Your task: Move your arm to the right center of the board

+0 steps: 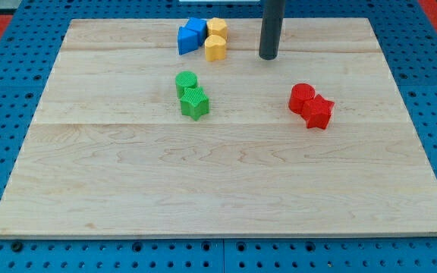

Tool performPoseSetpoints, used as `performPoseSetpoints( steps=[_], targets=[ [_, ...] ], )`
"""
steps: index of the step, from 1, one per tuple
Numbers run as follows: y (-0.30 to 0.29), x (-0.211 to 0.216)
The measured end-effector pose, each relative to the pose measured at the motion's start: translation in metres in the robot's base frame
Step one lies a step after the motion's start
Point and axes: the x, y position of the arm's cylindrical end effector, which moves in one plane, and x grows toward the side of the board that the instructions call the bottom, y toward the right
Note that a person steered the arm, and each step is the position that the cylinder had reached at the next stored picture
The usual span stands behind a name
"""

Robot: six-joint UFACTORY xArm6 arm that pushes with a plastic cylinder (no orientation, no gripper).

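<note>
Eight small blocks sit on the table point(226, 189), a pale wooden board over a blue pegboard, and we go from the largest thing down. Our rod comes in from the view's top, and my tip point(268, 57) rests near the top edge, just right of the blue and yellow cluster and well apart from the red pair. We carry no hand at all, so nothing is spread, pressed together or pinching; the rod simply ends in that tip. We judge the task barely begun: the goal, the right centre of the table, lies toward the view's right and lower than the tip. The next move calls for a slide right and down, passing above or right of the red cylinder point(302, 97) and red star point(319, 112) so as not to nudge them. Elsewhere lie a green cylinder point(186, 80) touching a green star point(194, 104), two blue blocks point(191, 36), and two yellow blocks point(215, 39). No containers appear.
</note>
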Motion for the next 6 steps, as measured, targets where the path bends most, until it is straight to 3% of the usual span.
performPoseSetpoints(
  steps=[1, 2, 4, 5, 6],
  targets=[
    [-0.057, -0.002],
    [-0.078, -0.039],
    [0.052, -0.018],
    [0.103, 0.018],
    [0.156, 0.081]
  ],
)
